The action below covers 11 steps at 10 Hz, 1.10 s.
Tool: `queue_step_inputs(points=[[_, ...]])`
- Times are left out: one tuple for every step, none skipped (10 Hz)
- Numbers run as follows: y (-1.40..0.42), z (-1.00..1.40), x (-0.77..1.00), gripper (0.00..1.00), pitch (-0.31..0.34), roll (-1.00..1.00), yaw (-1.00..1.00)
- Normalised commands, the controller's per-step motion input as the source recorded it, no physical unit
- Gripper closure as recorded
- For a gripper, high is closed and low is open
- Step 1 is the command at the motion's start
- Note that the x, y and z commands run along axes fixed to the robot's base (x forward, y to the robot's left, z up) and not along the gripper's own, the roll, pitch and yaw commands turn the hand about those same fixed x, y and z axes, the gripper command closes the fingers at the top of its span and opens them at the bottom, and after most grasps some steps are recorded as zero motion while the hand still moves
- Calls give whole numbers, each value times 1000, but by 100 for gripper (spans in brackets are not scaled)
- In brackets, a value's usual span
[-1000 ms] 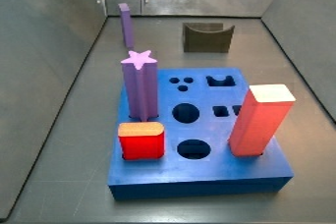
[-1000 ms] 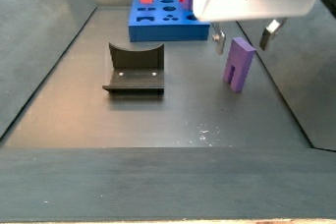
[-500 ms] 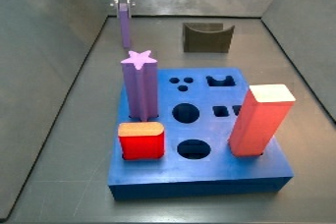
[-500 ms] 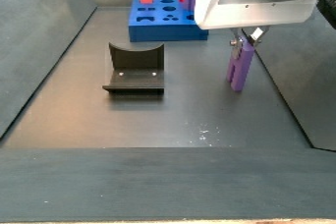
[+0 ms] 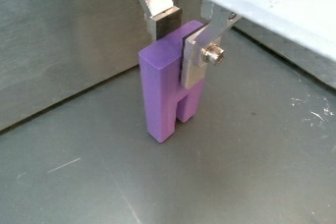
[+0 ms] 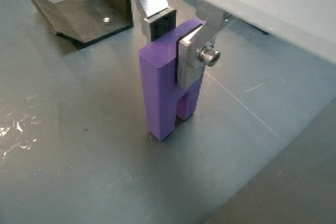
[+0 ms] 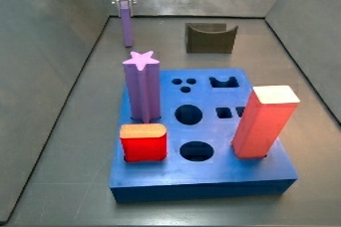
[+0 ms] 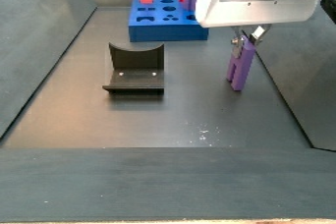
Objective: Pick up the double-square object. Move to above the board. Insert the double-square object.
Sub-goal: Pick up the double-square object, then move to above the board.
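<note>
The double-square object (image 5: 164, 100) is a slim lavender post standing upright on the grey floor near a side wall, shown in both wrist views (image 6: 160, 90) and both side views (image 7: 127, 27) (image 8: 238, 66). My gripper (image 5: 178, 49) straddles its top end, with one silver finger on each broad face and the pads pressed against it; it also shows in the other wrist view (image 6: 174, 51) and both side views (image 7: 126, 2) (image 8: 246, 39). The blue board (image 7: 200, 176) with shaped holes lies well away from the post (image 8: 144, 29).
On the board stand a purple star-topped column (image 7: 142, 87), a red block (image 7: 143, 143) and a tall salmon block (image 7: 266, 121). The dark fixture (image 8: 134, 68) stands on the floor between post and far wall (image 7: 209, 37). Grey walls enclose the floor.
My gripper stayed at the post's top end, and the fingers closed against its faces. The post still stands in the same spot.
</note>
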Motion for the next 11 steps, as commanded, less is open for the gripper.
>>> queue_step_inputs(points=[[0, 0, 0, 100, 0, 0, 0], [0, 0, 0, 100, 0, 0, 0], [0, 0, 0, 100, 0, 0, 0], [0, 0, 0, 100, 0, 0, 0], [-95, 1000, -25, 100, -727, -25, -185], [-151, 1000, 21, 100, -796, 3, -290], [-144, 1000, -21, 100, -671, -10, -238], [-129, 1000, -30, 100, -512, -22, -177], [-117, 1000, -20, 100, -342, -32, -125], [-111, 1000, -15, 100, -210, -35, -91], [-80, 895, -19, 100, -62, -37, -61]])
